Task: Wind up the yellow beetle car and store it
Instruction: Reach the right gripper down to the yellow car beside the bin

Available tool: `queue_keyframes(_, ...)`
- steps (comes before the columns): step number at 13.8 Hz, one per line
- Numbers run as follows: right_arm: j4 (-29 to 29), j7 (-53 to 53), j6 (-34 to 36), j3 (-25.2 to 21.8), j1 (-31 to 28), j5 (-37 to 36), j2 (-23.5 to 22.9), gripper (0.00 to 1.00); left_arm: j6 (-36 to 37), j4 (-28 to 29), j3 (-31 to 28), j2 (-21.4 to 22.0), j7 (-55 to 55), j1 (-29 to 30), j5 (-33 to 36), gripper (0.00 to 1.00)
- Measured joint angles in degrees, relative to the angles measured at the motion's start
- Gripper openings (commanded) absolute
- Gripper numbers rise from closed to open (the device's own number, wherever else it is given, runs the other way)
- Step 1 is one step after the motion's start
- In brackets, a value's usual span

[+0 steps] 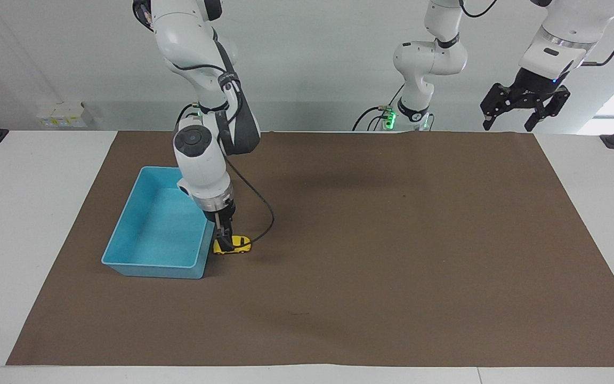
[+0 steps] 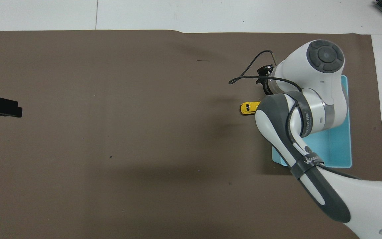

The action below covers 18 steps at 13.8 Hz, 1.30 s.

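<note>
Tiny bright yellow beetle car (image 1: 234, 245) on brown mat (image 1: 371, 256), lower left of frame, touching open blue plastic bin (image 1: 126, 234), right gripper (image 1: 225, 241) coming down above car, finger state unclear, left gripper (image 1: 524, 109) spread open, upper right, waiting.

car (image 1: 237, 244) on mat (image 1: 392, 256), seemingly touching bin (image 1: 126, 234)

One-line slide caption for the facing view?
Right gripper descending towards yellow beetle car beside blue bin; left gripper waits.

Glossy plastic bin (image 1: 126, 255), matt mat (image 1: 392, 240)
</note>
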<state>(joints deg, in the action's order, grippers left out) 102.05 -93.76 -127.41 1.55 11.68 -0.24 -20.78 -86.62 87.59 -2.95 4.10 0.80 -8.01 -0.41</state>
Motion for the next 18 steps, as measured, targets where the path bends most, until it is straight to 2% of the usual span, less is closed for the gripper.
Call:
queue_keyframes(8, 6.8, -0.1, -10.4, 0.0, 0.2, 0.0, -1.5, 1.0, -2.4, 0.9, -0.4, 0.0, 0.4, 0.0, 0.0, 1.0)
queue_keyframes(13, 7.6, -0.1, -11.3, 0.0, 0.2, 0.0, -2.0, 1.0, -2.4, 1.1, -0.6, -0.1, 0.4, 0.0, 0.0, 1.0)
queue_keyframes(14, 7.7, -0.1, -11.4, 0.0, 0.2, -0.1, -2.1, 0.96, -2.4, 1.1, -0.7, -0.1, 0.4, 0.0, 0.0, 1.0)
queue_keyframes(16, 7.8, -0.1, -11.6, 0.0, 0.2, -1.0, -2.2, 0.8, -2.4, 1.1, -0.8, -0.1, 0.4, 0.0, 0.0, 1.0)
queue_keyframes(17, 7.9, -0.1, -11.6, -0.1, 0.2, -1.3, -2.2, 0.61, -2.4, 1.1, -0.8, -0.1, 0.4, 0.0, 0.0, 1.0)
queue_keyframes(18, 7.9, -0.1, -11.6, -0.1, 0.1, -1.3, -2.2, 0.32, -2.4, 1.1, -0.8, -0.1, 0.4, 0.0, 0.0, 1.0)
